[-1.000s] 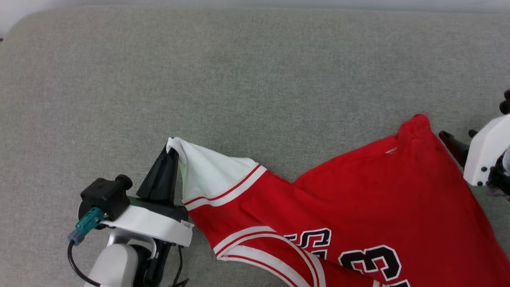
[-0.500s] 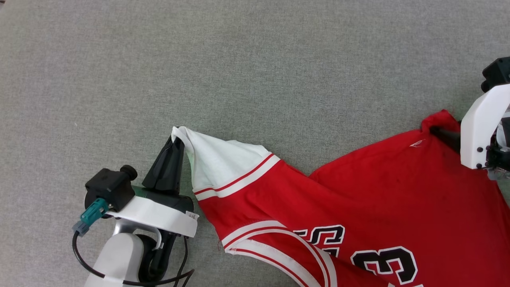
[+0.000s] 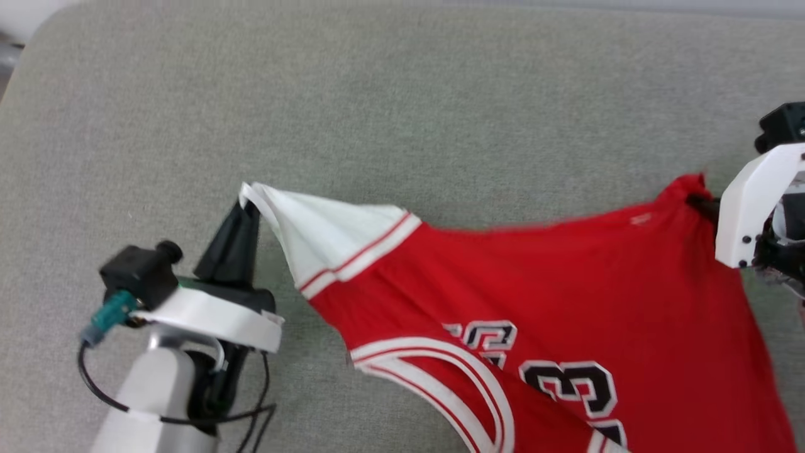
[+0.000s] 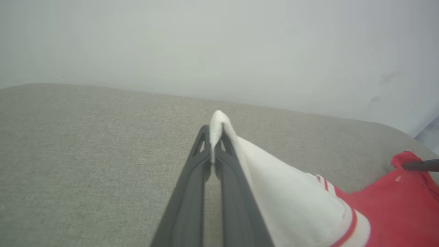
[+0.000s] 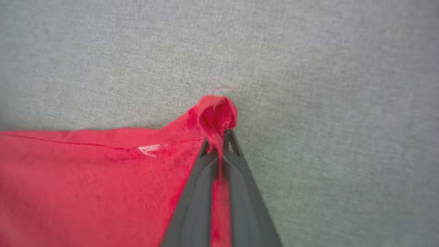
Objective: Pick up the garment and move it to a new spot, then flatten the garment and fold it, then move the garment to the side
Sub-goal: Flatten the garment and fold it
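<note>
the garment (image 3: 566, 302) lies on the near right part of a grey woven surface (image 3: 402, 94), pinched at two corners. the left end effector (image 3: 242, 204) is clenched on the tip of its white sleeve. in the left wrist view the two dark fingers meet with a fold of white cloth squeezed between them and poking out past the tips. the right end effector (image 5: 221, 137) is clamped on a bunched red corner at the far right, with a small red knot of cloth bulging beyond its tips. between the two grips the upper edge of the garment runs in an almost straight line. the rest spreads down toward the lower right of the head view, where the striped neck trim and the black, white-outlined numerals face up.

the surface is a flat, close-woven cloth in a muted grey-green, with a faint mottled texture and no seams in view. it reaches well beyond the garment to the left and toward the far side. its far left corner is rounded, and past it sits a sliver of paler, blurred background. in the left wrist view a plain pale wall (image 4: 219, 44) rises directly behind the far edge, with a few faint smudges toward its right side.
</note>
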Available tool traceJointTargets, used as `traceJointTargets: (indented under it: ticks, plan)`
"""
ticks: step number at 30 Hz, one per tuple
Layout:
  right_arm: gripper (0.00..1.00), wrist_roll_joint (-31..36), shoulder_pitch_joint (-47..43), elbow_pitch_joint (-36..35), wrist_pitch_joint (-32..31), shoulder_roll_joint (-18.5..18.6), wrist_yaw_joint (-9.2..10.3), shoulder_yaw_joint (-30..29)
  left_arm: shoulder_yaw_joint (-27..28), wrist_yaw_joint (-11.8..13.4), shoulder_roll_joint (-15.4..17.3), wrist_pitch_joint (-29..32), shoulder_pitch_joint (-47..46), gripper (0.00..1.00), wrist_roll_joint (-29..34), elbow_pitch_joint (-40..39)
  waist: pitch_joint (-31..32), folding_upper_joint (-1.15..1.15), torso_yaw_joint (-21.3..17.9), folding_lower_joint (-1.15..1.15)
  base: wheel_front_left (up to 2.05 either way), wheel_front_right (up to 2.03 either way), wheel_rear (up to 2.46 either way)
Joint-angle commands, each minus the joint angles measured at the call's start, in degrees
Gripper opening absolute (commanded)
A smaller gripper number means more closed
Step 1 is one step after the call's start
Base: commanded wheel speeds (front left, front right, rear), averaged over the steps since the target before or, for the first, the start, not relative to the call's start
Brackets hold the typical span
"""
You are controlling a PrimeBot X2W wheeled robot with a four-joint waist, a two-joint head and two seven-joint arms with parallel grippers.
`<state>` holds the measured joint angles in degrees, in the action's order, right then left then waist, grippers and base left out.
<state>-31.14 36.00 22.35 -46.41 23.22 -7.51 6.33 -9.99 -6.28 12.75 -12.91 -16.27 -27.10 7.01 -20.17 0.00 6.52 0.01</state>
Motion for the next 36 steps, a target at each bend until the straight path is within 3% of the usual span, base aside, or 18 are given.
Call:
traceJointTargets:
  ticks: [1, 8, 18, 36]
  plan:
    - [0.00, 1.3, 1.2, 0.2, 1.7, -0.4, 0.03, -0.8, 0.7, 0.3, 0.8, 0.5, -1.9, 0.00, -0.4, 0.0, 1.8, 0.00, -1.3, -0.01, 0.00, 0.00, 0.00]
    - [0.00, 6.4, 6.1, 2.1, 8.3, -3.2, 0.04, -3.2, 2.4, 0.6, 5.3, 5.4, -11.2, 0.00, 0.1, 2.3, 4.4, 0.00, -5.0, -0.01, 0.00, 0.00, 0.00]
    - [0.00, 13.6, 18.9, 6.4, 16.4, -5.0, 0.05, -6.5, 1.1, -0.1, 7.2, 10.3, -32.5, 0.00, 0.6, 12.6, 3.9, 0.00, -7.6, -0.01, 0.00, 0.00, 0.00]
    - [0.00, 22.7, 48.5, 13.1, 32.4, -6.1, 0.09, -10.0, 0.4, -0.7, 13.3, 7.2, -71.6, 0.00, 4.2, 34.1, -5.4, 0.00, -9.1, -0.01, 0.00, 0.00, 0.00]
